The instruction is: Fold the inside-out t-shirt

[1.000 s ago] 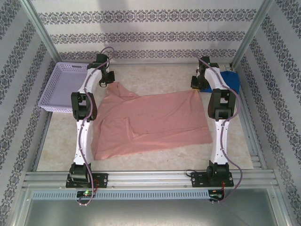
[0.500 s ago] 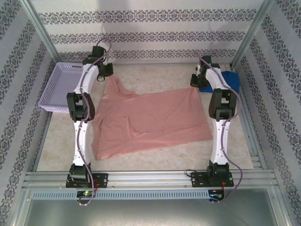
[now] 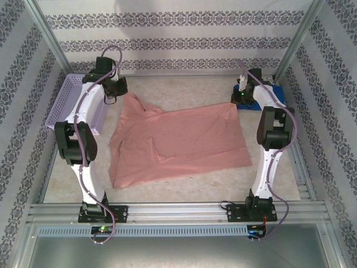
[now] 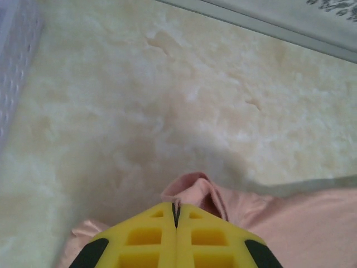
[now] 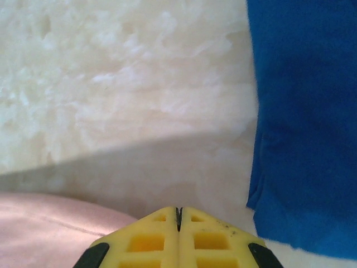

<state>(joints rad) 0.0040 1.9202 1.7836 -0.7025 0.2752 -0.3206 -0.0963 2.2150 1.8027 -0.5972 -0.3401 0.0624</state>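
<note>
Top external: inside-out t-shirt (image 3: 178, 139), salmon-pink, lying flat just right of lilac basket (image 3: 66, 97), long axis running away from the basket. Left gripper (image 4: 175, 205): fingers pressed together, pinching the far corner nearest the basket. Right gripper (image 5: 178, 210): fingers pressed together at the far corner farthest from the basket, hold on the cloth unclear. The shirt body lies on the near side of both grippers.

One salmon-pink t-shirt (image 3: 178, 139) is lying mid-frame. One blue t-shirt (image 5: 307, 111) is lying at the right of the right wrist frame. One lilac basket (image 3: 64, 100) is sitting upper left. Two arms are showing: left arm (image 3: 81, 139), right arm (image 3: 273, 139). Two grippers are showing: left gripper (image 4: 176, 207), right gripper (image 5: 178, 211).
</note>
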